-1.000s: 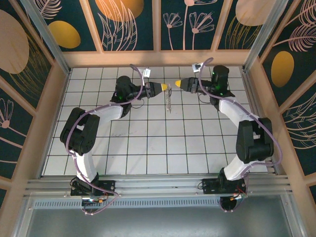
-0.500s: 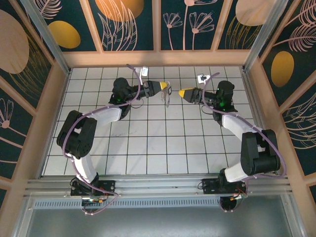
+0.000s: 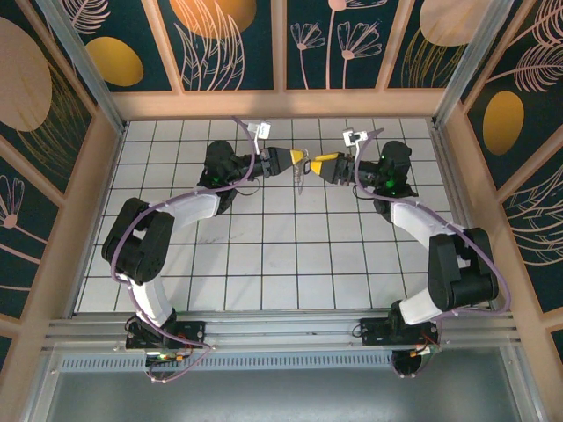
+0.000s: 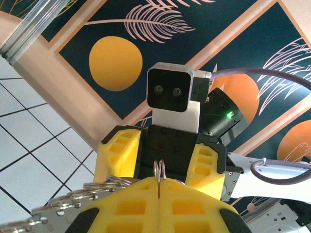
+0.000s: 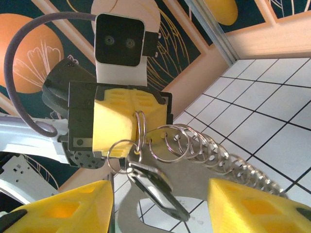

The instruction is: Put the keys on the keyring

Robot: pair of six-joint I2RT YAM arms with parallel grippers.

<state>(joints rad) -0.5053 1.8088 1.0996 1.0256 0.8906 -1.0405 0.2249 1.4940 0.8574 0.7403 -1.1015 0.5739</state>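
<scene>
L gripper [image 3: 298, 161] is clamping fully shut on a small split ring [image 5: 140, 127] at the top of the keyring [image 3: 301, 180]. The keyring is hanging below the yellow tips, over the far-centre of the tiled table [image 3: 264, 255]. R gripper [image 3: 315, 165] is facing it from the right, tips nearly meeting L's. Its jaws are standing partway apart and gripping nothing. In the R wrist view, the keyring's row of rings [image 5: 204, 145] is trailing to the right. A dark-headed key [image 5: 151, 186] is dangling in the gap btwn R's fingers [image 5: 63, 206], beside the pale flat loop. Can't tell if it's touching either pad.
</scene>
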